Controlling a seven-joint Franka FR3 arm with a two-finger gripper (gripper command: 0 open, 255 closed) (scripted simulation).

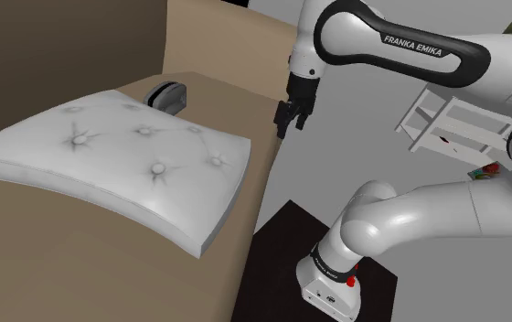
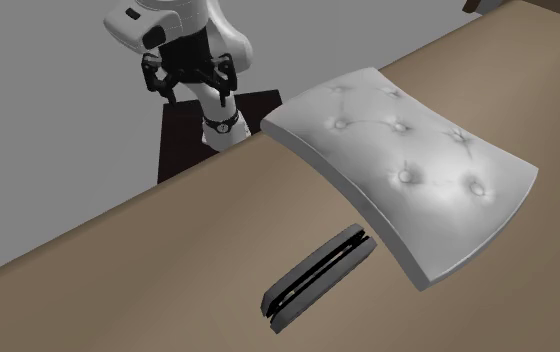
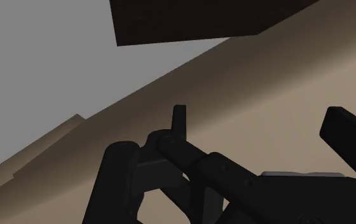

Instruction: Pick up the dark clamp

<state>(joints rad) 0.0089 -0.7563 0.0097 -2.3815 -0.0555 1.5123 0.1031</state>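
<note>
Shoulder view: a white cushion [image 1: 117, 155], square, puffy and button-tufted with creases around each button, lies on a flat tan surface [image 1: 62, 265]. The clamp [image 1: 165, 94], dark with a grey rounded end, peeks up just behind the cushion's far edge. The gripper [image 1: 287, 123], matte black, hangs past the surface's edge, well apart from the cushion. The glossy white arm [image 1: 428, 55] carries a black band reading "FRANKA EMIKA". Beyond it stands a white slatted rack [image 1: 446, 123] with small red and green things at its lower end, too small to name.

Second exterior view: the clamp [image 2: 318, 275] is a long, flat black bar with a slot along its top. It lies on the surface just beside the cushion [image 2: 408, 160], one end almost at the cushion's rim. The gripper [image 2: 190, 88] hangs over the dark stand [image 2: 183, 140], well apart from the cushion, spread wide and grasping nothing.

Wrist view: blocky black fingers [image 3: 178, 118] stand apart over the tan surface, with grey floor [image 3: 43, 63] beyond.
</note>
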